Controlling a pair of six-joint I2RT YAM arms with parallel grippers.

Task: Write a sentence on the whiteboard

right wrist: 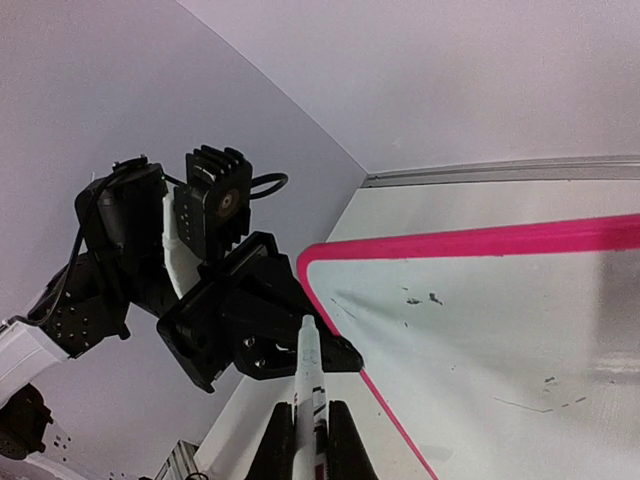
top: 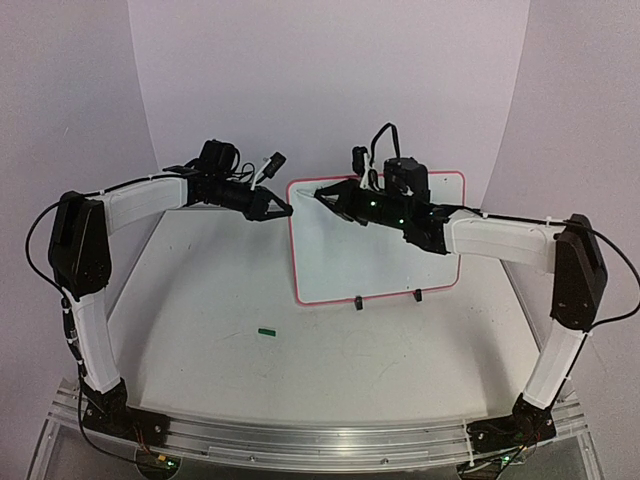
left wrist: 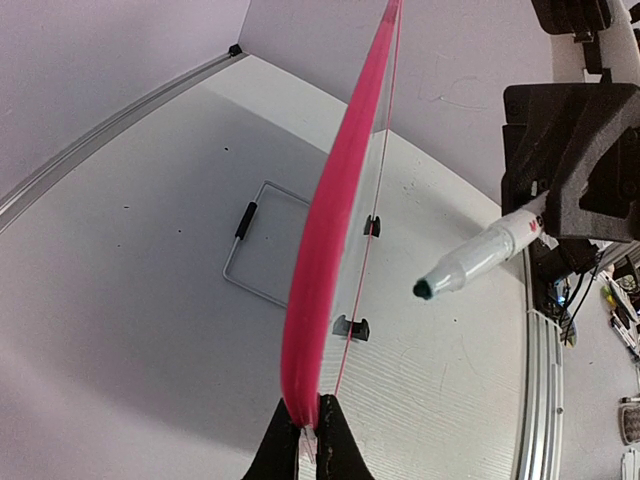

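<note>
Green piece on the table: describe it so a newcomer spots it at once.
On the white table, find the upright red-framed whiteboard. In front of its left corner, toward the left arm, a small green piece lies flat. It is loose and alone, clear of the board's two black feet.

A pale, lilac-tinted backdrop (top: 330,80) curved round behind a white table (top: 200,300), meeting it along a thin metal strip (right wrist: 500,171), while a ribbed aluminium rail (top: 300,435) ran along the table's near edge under soft, even light.
</note>
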